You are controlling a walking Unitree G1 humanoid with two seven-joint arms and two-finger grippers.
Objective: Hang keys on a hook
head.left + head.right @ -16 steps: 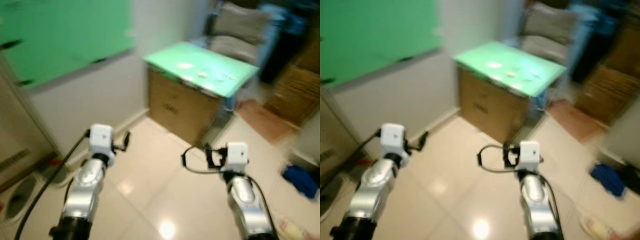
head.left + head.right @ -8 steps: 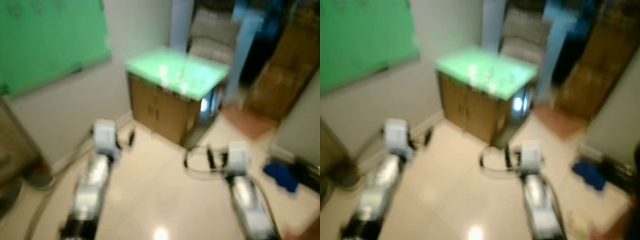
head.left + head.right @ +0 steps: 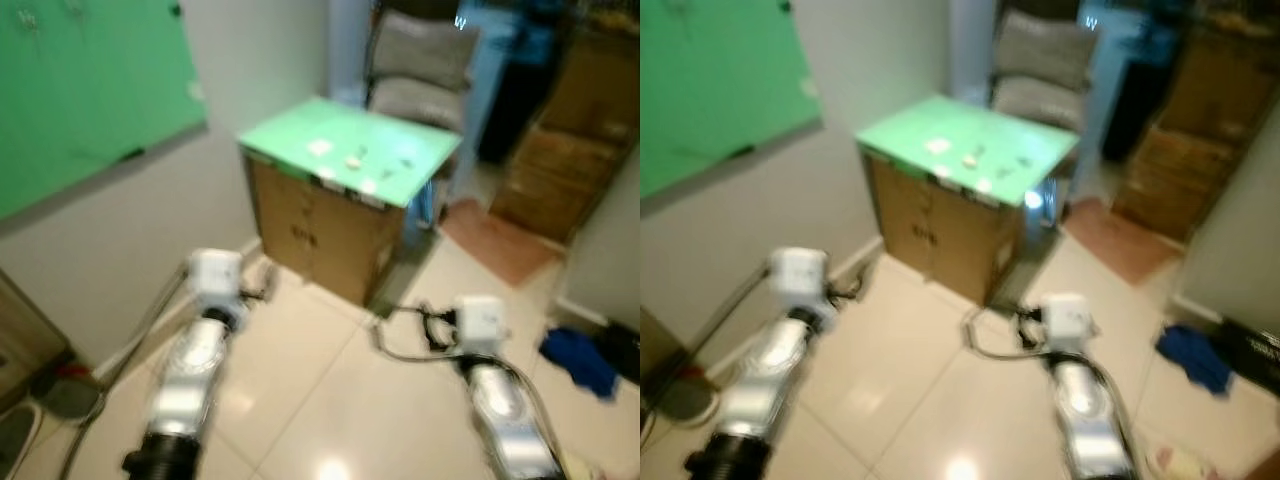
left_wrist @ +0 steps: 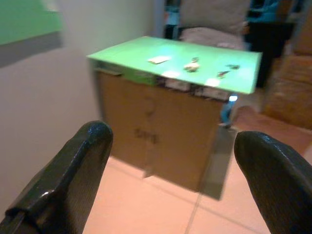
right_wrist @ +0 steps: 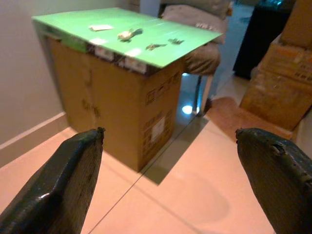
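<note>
Left eye view: both arms reach forward over the floor; small keys (image 3: 354,157) lie on the green worktop (image 3: 420,170). Left wrist view: fingers (image 4: 73,170) apart, empty. Right wrist view: fingers (image 5: 63,180) apart too. Keys look light, stiff, jangly; best pinched by the ring.

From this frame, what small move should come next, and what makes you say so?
Probably a step closer to the cardboard box. Small items, likely the keys, lie on its green top, and both grippers, left and right, hang with jaws open and empty over the tiled floor, well short of the box. Reaching now looks premature.
</note>
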